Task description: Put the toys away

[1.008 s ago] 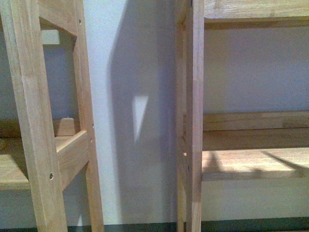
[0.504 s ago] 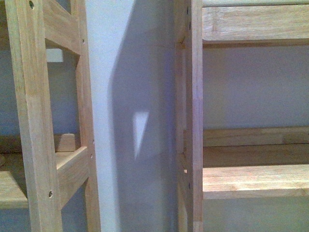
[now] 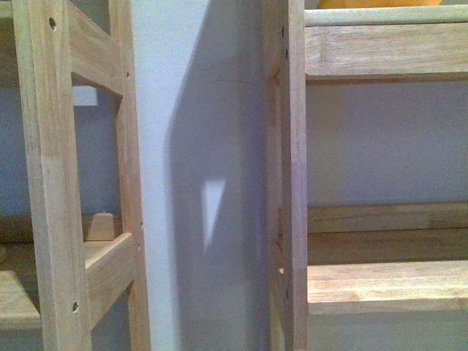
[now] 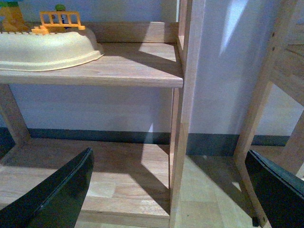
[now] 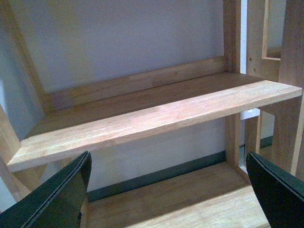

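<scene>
My left pincer [image 4: 168, 190] is spread wide with nothing in it, its dark fingers [image 4: 57, 190] hanging before the lower boards of a pale wooden shelf unit [image 4: 183, 95]. A cream plastic tub [image 4: 47, 47] with an orange toy fence [image 4: 59, 19] sits on the shelf above. My right pincer [image 5: 168, 190] is likewise spread and bare before an empty plank [image 5: 156, 118]. In the front view, a sliver of the yellow-orange plush toy [image 3: 380, 3] shows on the top right shelf [image 3: 387, 47].
</scene>
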`<state>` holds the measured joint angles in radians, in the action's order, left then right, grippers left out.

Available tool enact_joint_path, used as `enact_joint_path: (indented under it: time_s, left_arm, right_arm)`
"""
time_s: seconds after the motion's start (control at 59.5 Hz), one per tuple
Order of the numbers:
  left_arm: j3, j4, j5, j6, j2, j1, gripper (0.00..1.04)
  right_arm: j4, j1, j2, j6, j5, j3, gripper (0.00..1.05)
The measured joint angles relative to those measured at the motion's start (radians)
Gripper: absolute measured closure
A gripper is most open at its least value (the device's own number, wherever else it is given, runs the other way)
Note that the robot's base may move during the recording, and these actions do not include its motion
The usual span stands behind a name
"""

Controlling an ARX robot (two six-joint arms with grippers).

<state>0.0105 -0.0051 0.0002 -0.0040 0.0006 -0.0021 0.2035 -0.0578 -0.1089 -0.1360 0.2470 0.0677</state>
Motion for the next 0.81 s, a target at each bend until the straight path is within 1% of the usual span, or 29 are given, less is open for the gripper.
enact_joint_path:
  time_s: [0.118, 0.151, 0.185, 0.202, 0.218, 0.235, 0.269, 0.319, 0.353, 0.37, 0.47, 0.521, 0.538, 0.638, 0.806]
  left_arm:
    - [0.000, 0.000, 0.000, 0.000, 0.000, 0.000, 0.06]
    - [0.000, 0.000, 0.000, 0.000, 0.000, 0.000, 0.06]
    - [0.000, 0.000, 0.000, 0.000, 0.000, 0.000, 0.06]
    - [0.000, 0.000, 0.000, 0.000, 0.000, 0.000, 0.06]
    - [0.000, 0.000, 0.000, 0.000, 0.000, 0.000, 0.06]
    - [0.000, 0.000, 0.000, 0.000, 0.000, 0.000, 0.06]
    - [0.000, 0.000, 0.000, 0.000, 0.000, 0.000, 0.06]
    - [0.000, 0.000, -0.001, 0.000, 0.000, 0.000, 0.06]
    - [0.000, 0.000, 0.000, 0.000, 0.000, 0.000, 0.06]
    - [0.000, 0.000, 0.001, 0.000, 0.000, 0.000, 0.06]
    - [0.000, 0.000, 0.000, 0.000, 0.000, 0.000, 0.06]
    - [0.000, 0.000, 0.000, 0.000, 0.000, 0.000, 0.06]
    - [0.000, 0.000, 0.000, 0.000, 0.000, 0.000, 0.06]
    - [0.000, 0.000, 0.000, 0.000, 0.000, 0.000, 0.06]
    - [0.000, 0.000, 0.000, 0.000, 0.000, 0.000, 0.06]
  right_arm:
    - [0.000, 0.001, 0.001, 0.000, 0.000, 0.000, 0.07]
    - [-0.010, -0.004, 0.000, 0.003, -0.023, 0.002, 0.07]
    - [-0.093, -0.042, 0.000, 0.030, -0.151, 0.026, 0.13]
    - [-0.114, -0.051, -0.001, 0.043, -0.180, 0.031, 0.15]
    - [-0.151, -0.065, -0.001, 0.059, -0.234, 0.038, 0.18]
    - [-0.167, -0.066, 0.000, 0.063, -0.243, 0.040, 0.20]
    - [-0.208, -0.027, 0.005, 0.085, -0.241, 0.039, 0.27]
    - [-0.217, 0.015, 0.007, 0.098, -0.243, 0.035, 0.33]
    - [-0.219, 0.041, 0.012, 0.108, -0.257, 0.033, 0.40]
    - [-0.219, 0.045, 0.014, 0.109, -0.258, 0.033, 0.42]
    - [-0.217, 0.053, 0.034, 0.124, -0.249, 0.016, 0.68]
    - [-0.216, 0.053, 0.039, 0.127, -0.248, 0.007, 0.78]
    - [-0.216, 0.054, 0.042, 0.127, -0.249, 0.003, 0.84]
    - [-0.211, 0.054, 0.052, 0.130, -0.248, -0.006, 1.02]
    - [-0.208, 0.054, 0.072, 0.132, -0.248, -0.029, 1.01]
